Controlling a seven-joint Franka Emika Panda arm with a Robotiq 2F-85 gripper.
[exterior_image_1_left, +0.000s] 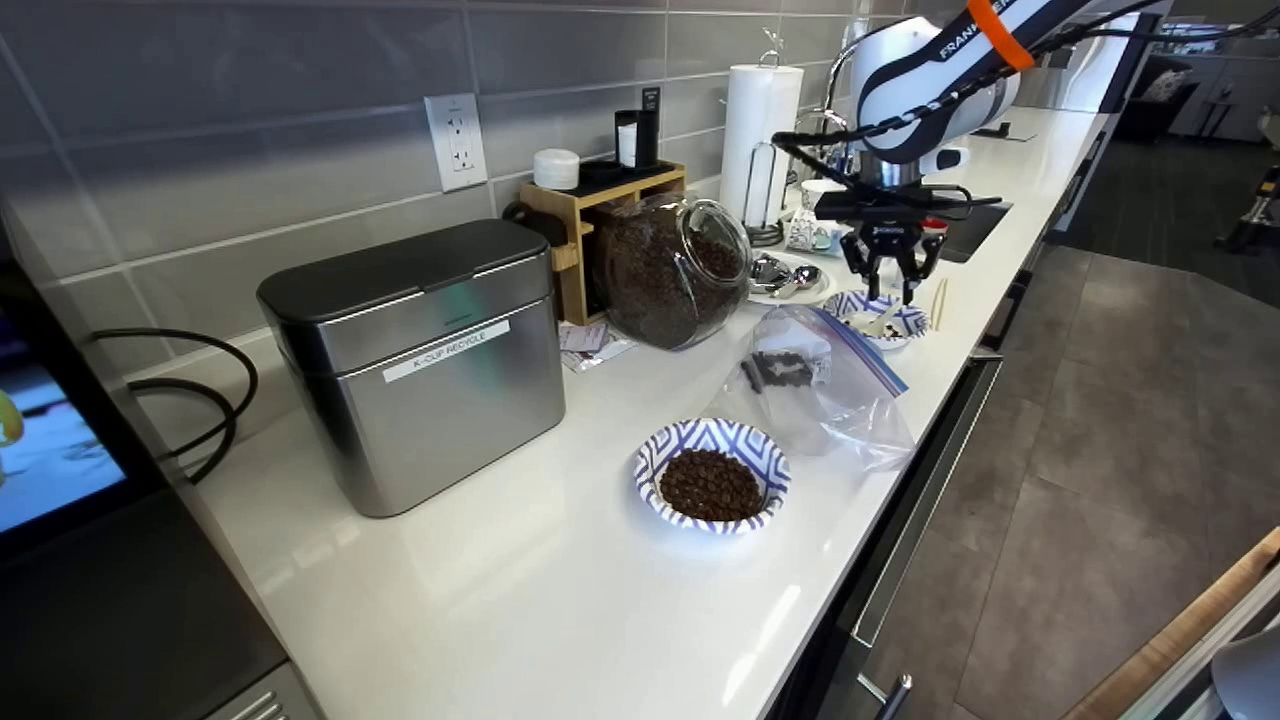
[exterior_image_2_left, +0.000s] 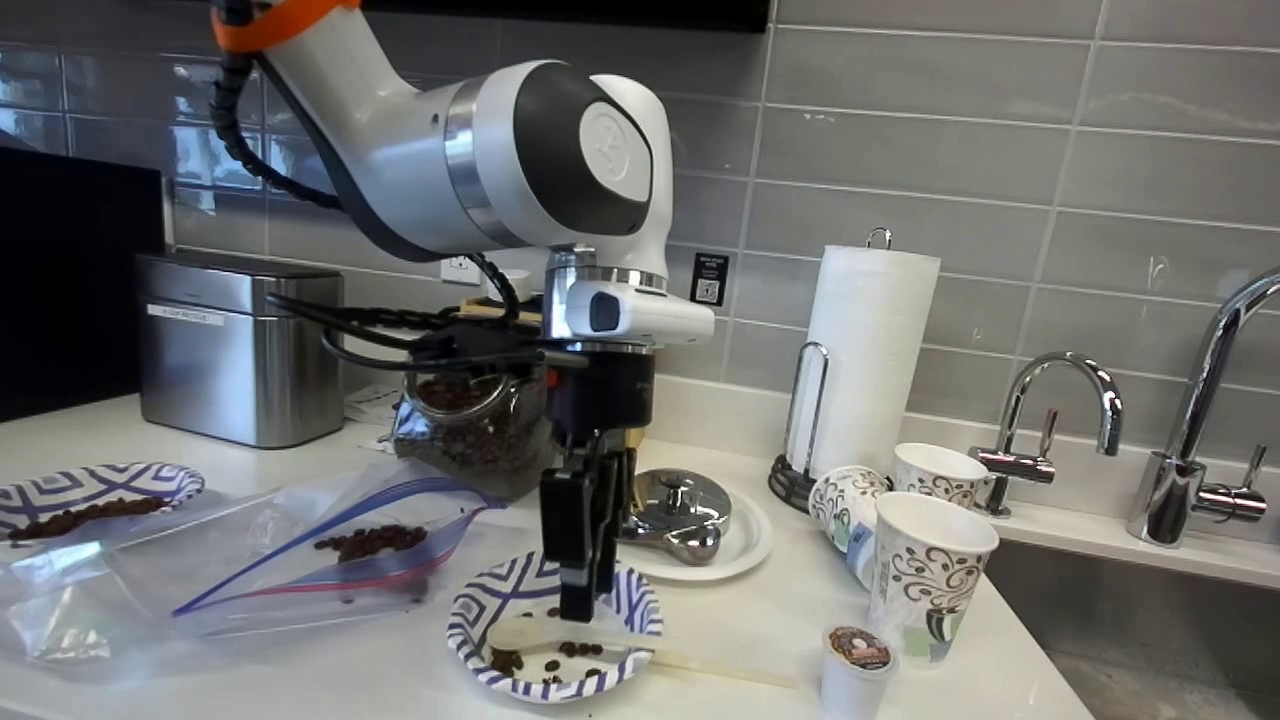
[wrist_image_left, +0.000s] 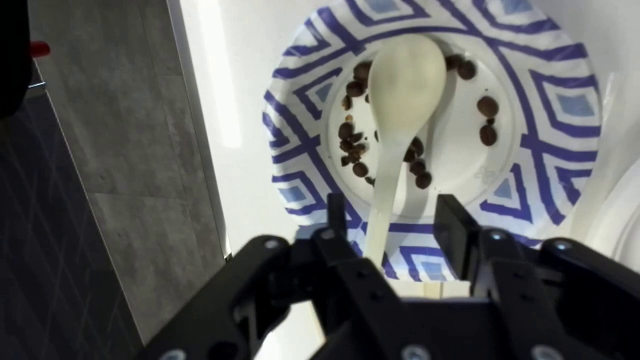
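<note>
The white countertop (exterior_image_1_left: 480, 620) is backed by grey wall tiles (exterior_image_1_left: 250, 60). A pale spoon (wrist_image_left: 407, 85) is laid in a blue-patterned bowl (wrist_image_left: 460, 170) among scattered brown beans (wrist_image_left: 487, 106). The gripper (exterior_image_1_left: 891, 294) is positioned above, its fingers (wrist_image_left: 452, 230) spread apart; in the wrist view, the spoon's handle (wrist_image_left: 382, 215) is seen between them, with gaps on both sides. Beside the bowl, a plastic bag (exterior_image_1_left: 850, 415) is spread.

Smooth plastic spoon (wrist_image_left: 407, 82), paper bowl (wrist_image_left: 565, 105), glossy countertop (exterior_image_1_left: 540, 600)
</note>
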